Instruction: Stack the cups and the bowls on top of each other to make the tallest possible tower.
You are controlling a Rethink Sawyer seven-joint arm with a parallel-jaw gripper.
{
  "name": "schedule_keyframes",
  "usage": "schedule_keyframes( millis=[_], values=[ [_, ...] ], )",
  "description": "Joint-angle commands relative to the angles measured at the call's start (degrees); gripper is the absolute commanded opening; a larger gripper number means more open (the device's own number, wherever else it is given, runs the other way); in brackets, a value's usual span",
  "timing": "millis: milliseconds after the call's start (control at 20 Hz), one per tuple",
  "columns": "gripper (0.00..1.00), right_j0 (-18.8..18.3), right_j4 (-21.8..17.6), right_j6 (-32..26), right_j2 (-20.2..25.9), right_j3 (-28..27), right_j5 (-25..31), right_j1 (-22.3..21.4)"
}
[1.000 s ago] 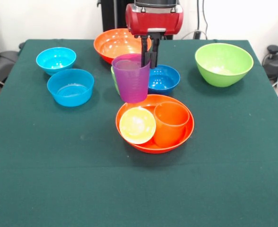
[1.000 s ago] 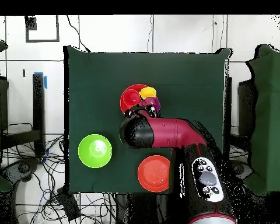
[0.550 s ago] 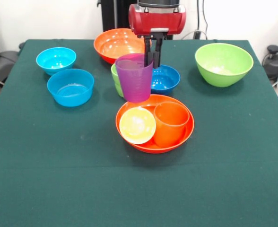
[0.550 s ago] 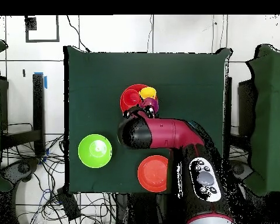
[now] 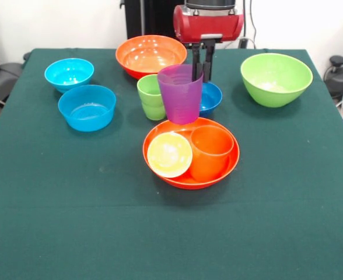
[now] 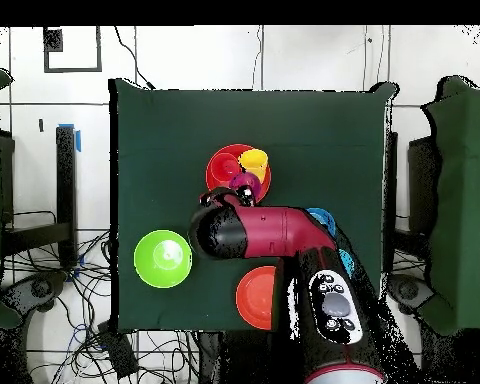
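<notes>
My gripper (image 5: 202,74) is shut on the far rim of the purple cup (image 5: 181,93), which hangs upright just behind the near orange bowl (image 5: 189,175). That bowl holds the orange cup (image 5: 210,153) upright and the yellow cup (image 5: 169,154) tipped toward the camera. Left of the purple cup stands the green cup (image 5: 151,96), and the dark blue bowl (image 5: 211,98) peeks out at its right. In the overhead view the arm (image 6: 259,232) hides the green cup and the dark blue bowl, leaving the purple cup (image 6: 246,185), the yellow cup (image 6: 252,159), the orange cup and the near orange bowl visible.
A second large orange bowl (image 5: 147,55) sits at the back. The lime green bowl (image 5: 275,78) is at the back right. Two light blue bowls (image 5: 69,73) (image 5: 87,107) stand at the left. In the overhead view the lime bowl (image 6: 163,258) and the other orange bowl (image 6: 254,297) flank the arm.
The gripper has carried the purple cup to the right in the front view, uncovering the green cup and hiding more of the dark blue bowl. Nothing else has moved.
</notes>
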Motion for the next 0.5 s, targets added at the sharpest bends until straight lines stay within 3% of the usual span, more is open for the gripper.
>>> schedule_keyframes(
  millis=[50, 500],
  values=[
    [0.00, 0.79, 1.49, 10.48, 2.04, 2.16, -3.28, 3.80],
    [0.00, -2.00, -0.51, 8.69, 4.95, 0.07, -4.66, 6.05]
  ],
)
